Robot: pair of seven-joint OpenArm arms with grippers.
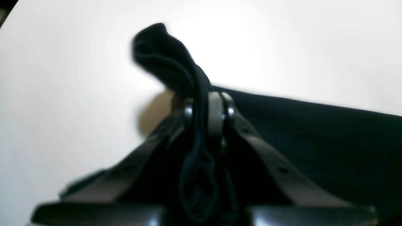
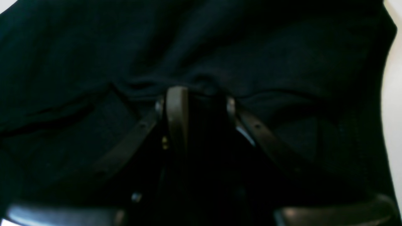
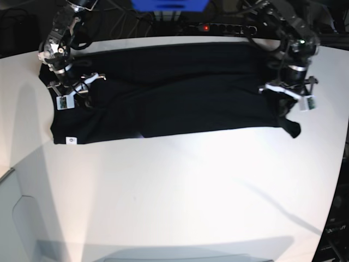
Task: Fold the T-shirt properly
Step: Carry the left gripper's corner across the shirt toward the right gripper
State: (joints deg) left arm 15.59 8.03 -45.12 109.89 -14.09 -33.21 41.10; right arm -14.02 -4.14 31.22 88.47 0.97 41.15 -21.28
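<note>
The black T-shirt (image 3: 180, 93) lies spread across the far half of the white table (image 3: 180, 191), plain side up, with a small white label (image 3: 71, 141) at its front left corner. My left gripper (image 3: 287, 112) is at the shirt's right end. In the left wrist view it (image 1: 209, 105) is shut on a bunched fold of the T-shirt (image 1: 163, 53), which sticks up past the tips. My right gripper (image 3: 82, 97) is at the shirt's left end. In the right wrist view it (image 2: 204, 102) is part open over puckered black cloth of the T-shirt (image 2: 251, 47), which fills the view.
A power strip (image 3: 223, 27) and cables lie along the table's back edge, beside a blue box (image 3: 169, 4). The table's right edge curves close to the left arm (image 3: 297, 43).
</note>
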